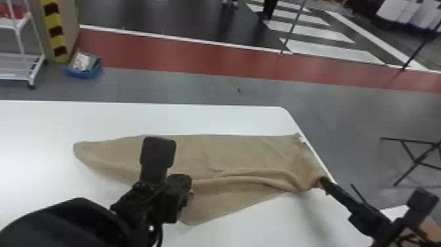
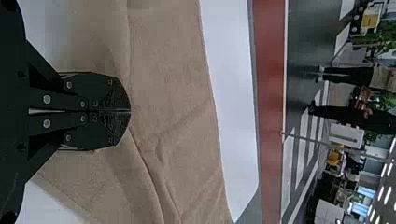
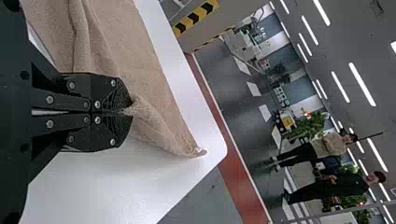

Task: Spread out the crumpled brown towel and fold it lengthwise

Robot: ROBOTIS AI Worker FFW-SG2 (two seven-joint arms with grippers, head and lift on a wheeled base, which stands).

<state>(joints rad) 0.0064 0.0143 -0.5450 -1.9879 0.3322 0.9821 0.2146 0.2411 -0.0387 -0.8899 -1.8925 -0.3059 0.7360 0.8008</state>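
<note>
The brown towel (image 1: 236, 151) lies stretched across the table, with a ridge along its front part and a pointed flap towards the robot. At its front middle, my left gripper (image 1: 179, 184) is shut; in the left wrist view, creases meet at the tips of the left gripper (image 2: 130, 111), which pinch the towel (image 2: 173, 116). My right gripper (image 1: 323, 181) is shut on the towel's right front corner, by the table's right edge. In the right wrist view, bunched towel (image 3: 154, 123) comes out from between the tips of the right gripper (image 3: 130, 111).
The white table (image 1: 210, 120) has its right edge (image 1: 311, 147) close to the towel and my right gripper. Beyond it on the floor stand a blue bin (image 1: 83, 70), a white rack (image 1: 23, 62) and, to the right, a black folding stand (image 1: 418, 160).
</note>
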